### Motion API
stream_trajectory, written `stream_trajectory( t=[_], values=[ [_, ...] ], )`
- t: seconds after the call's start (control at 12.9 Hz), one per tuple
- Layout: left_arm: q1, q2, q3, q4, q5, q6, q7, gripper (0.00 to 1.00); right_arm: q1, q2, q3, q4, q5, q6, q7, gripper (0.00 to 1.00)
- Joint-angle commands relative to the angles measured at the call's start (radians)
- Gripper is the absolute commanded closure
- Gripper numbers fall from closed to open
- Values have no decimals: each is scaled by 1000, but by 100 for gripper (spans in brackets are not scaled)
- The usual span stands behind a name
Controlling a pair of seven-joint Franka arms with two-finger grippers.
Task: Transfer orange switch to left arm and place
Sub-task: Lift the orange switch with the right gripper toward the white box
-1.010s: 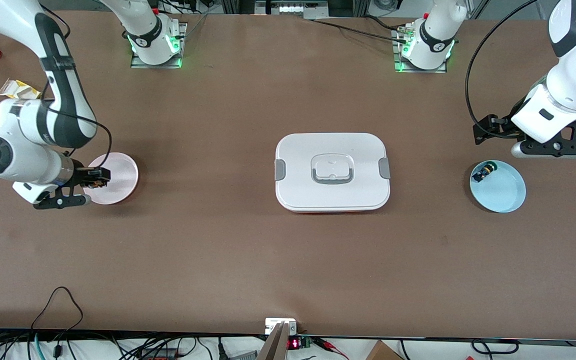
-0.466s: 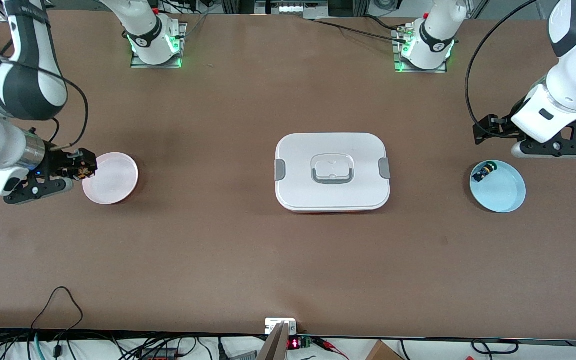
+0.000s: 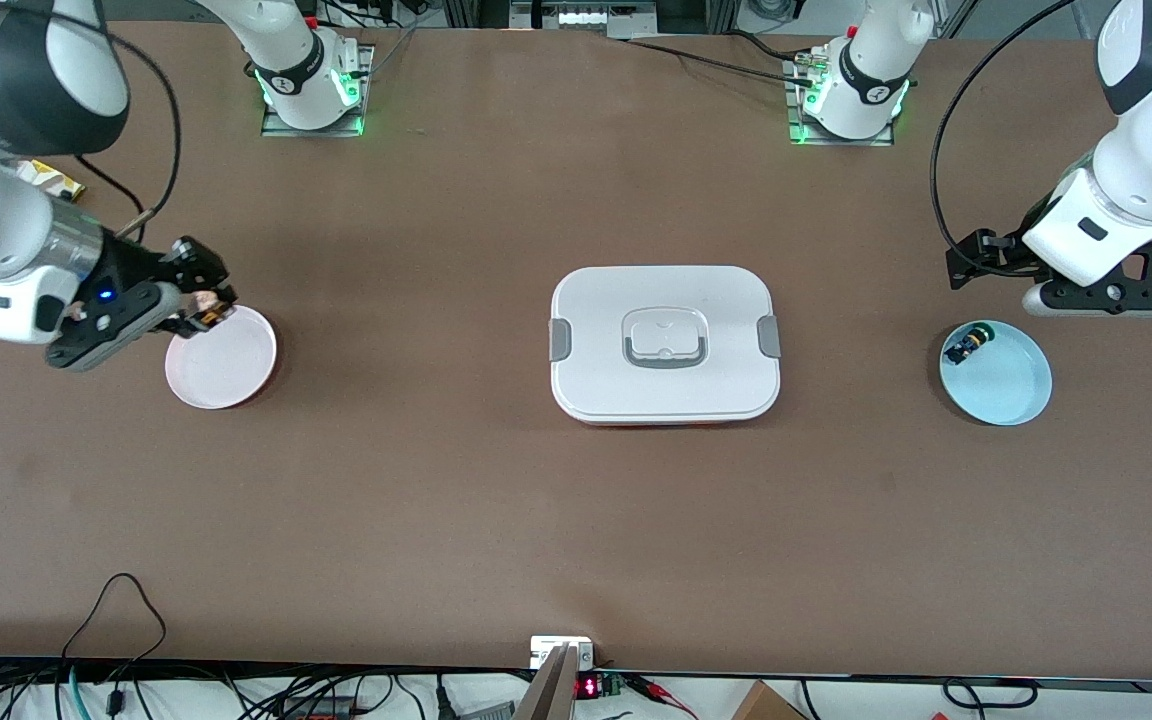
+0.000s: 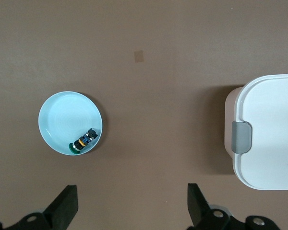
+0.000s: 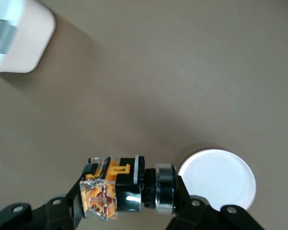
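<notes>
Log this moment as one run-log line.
right gripper: shut on switch, over pink plate rim | left gripper: open, waiting above table near blue plate | box: mid-table, untouched

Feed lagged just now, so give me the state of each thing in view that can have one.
right gripper: shut on the orange switch, over the pink plate's edge
left gripper: open, empty, waiting
box: lid on
pink plate: empty
blue plate: holds the green-capped switch
</notes>
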Motion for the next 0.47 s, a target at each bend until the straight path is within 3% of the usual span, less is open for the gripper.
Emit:
stream_trajectory(
  t=[0.0,0.39],
  values=[
    [-4,8,5,21,-15,-5,2,0,34,-22,25,-6,84,-2,-104,100],
    [-6,7,4,21,-18,-5,0,0,37,-16,45,-15,354,75,-577,100]
  ],
)
